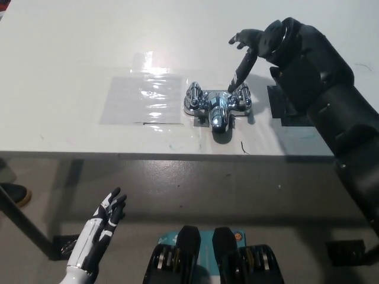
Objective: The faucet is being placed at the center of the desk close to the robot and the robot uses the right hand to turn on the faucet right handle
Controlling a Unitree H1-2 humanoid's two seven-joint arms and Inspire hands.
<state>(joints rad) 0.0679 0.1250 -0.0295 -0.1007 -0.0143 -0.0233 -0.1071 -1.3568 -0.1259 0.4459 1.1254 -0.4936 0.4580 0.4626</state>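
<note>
Centrally, shiny chrome faucet, twin-handled, short spout pointing nearward

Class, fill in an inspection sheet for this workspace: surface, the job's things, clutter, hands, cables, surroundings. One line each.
Surface: white desk, flat, glossy.
Job's things: chrome faucet near the desk's front edge, centre, with right handle.
Clutter: clear plastic sheet left of the faucet; black patch right of it, partly hidden by the arm.
Hands: right hand open above the right handle, one finger pointing down at it, contact unclear; left hand open, resting below the desk edge.
Cables: nothing seen.
Surroundings: grey floor; a shoe at the left edge.
</note>
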